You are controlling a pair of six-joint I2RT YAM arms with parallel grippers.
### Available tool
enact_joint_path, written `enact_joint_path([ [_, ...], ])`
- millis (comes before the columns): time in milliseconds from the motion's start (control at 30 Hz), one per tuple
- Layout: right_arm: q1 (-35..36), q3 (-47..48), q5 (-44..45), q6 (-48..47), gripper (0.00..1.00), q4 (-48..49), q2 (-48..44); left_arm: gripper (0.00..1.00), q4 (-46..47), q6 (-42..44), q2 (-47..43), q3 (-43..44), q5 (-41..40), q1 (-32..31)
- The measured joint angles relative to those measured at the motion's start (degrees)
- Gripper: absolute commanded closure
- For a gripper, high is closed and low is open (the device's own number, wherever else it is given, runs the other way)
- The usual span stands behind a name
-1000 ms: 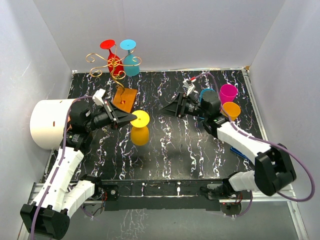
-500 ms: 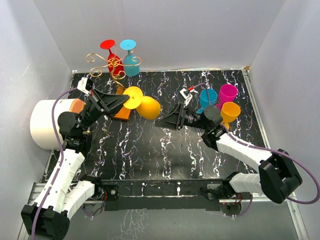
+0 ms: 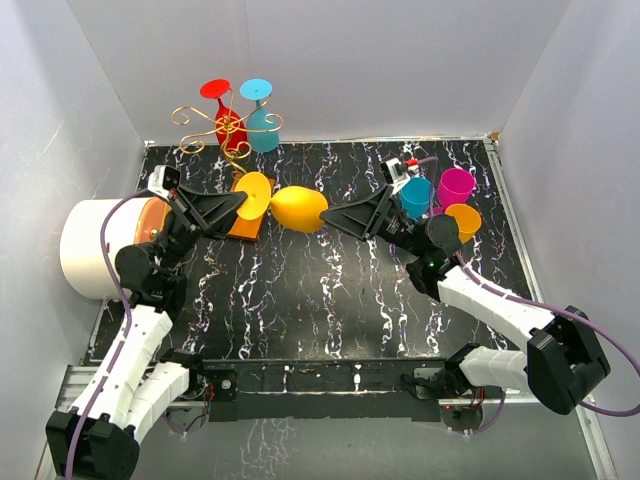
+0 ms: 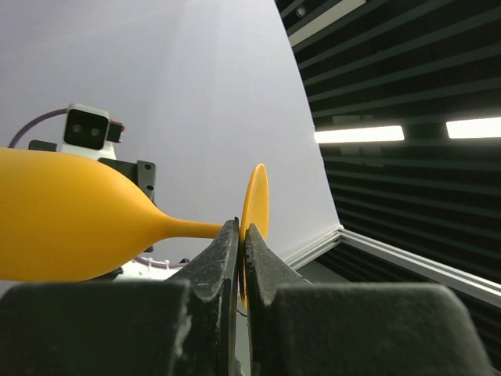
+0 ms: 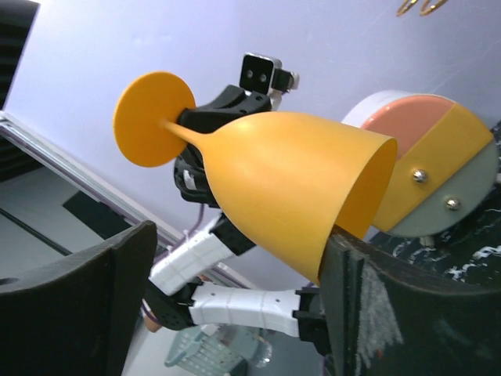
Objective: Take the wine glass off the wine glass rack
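- The left gripper is clamping the yellow glass by its foot. In the left wrist view its jaws are nearly together, with only the thin foot between them.
- The glass is lying sideways in the air above the table, between the two arms. Its foot is facing the left arm and its open bowl is pointing at the right arm.
- The right gripper is standing with its jaws wide apart. In the right wrist view the bowl is sitting in the gap between them.
- The rim is coming close to one right finger, but I cannot tell whether it is touching. The right gripper is not gripping anything.
- The glass is hanging on no wire of the rack, so the lift-off looks done for this glass.
- From above the foot is overlapping the rack's wooden base, so the glass is probably not far from the stand.
- What looks left is passing the glass to the right arm, which would need those jaws closing on the bowl before the left lets go. After that it would need setting down.
- A red glass and a blue glass are hanging upside down on the rack. Whether the task is asking for them too, I cannot say.
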Motion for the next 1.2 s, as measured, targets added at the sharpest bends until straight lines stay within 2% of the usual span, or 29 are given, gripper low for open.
enact_joint_path([
  [67, 0.0, 0.1, 0.0, 2.4, 0.42, 1.6, 0.1, 1.0, 0.8, -0.6, -1.3, -0.6, -0.6, 0.0],
  [167, 0.0, 0.1, 0.0, 6.9, 0.58, 4.1, 0.1, 1.0, 2.4, -1.9, -2.8, -1.9, -1.6, 0.0],
  [400, 1.0, 0.1, 0.9, 15.7, 0.81, 10.9, 1.2, 1.0, 7.7, -6.7, -3.1, -5.3, -4.5, 0.0],
  [500, 1.9, 0.1, 1.1, 17.9, 0.93, 13.0, 1.9, 0.95, 9.0, -8.0, -2.7, -5.3, -5.0, 0.0],
  [533, 2.1, 0.1, 1.1, 18.6, 0.99, 13.8, 2.1, 0.91, 9.2, -8.2, -2.7, -5.4, -5.2, 0.0],
  [667, 2.6, 0.1, 1.3, 21.1, 1.0, 17.9, 2.3, 0.68, 9.1, -8.0, -2.7, -6.3, -5.2, 0.0],
  [800, 2.7, -0.1, 1.7, 21.7, 1.0, 20.8, 2.3, 0.25, 5.3, -5.4, -3.5, -7.1, -5.1, 0.0],
  [867, 2.7, -0.8, 2.0, 21.6, 1.0, 22.2, 2.3, 0.12, 2.4, -3.7, -4.4, -7.1, -4.8, 0.1],
  [967, 2.9, -1.9, 2.2, 18.9, 1.0, 21.4, 1.7, 0.05, -3.8, -0.4, -6.9, -7.2, -4.0, 0.1],
  [1033, 2.9, -2.1, 2.2, 14.9, 1.0, 16.4, 0.2, 0.02, -8.6, 2.4, -9.0, -7.2, -3.7, 0.1],
  [1200, 3.0, -1.9, 6.8, -0.1, 1.0, -9.3, -8.3, 0.01, -23.7, 11.3, -14.5, -6.6, -4.0, 0.1],
])
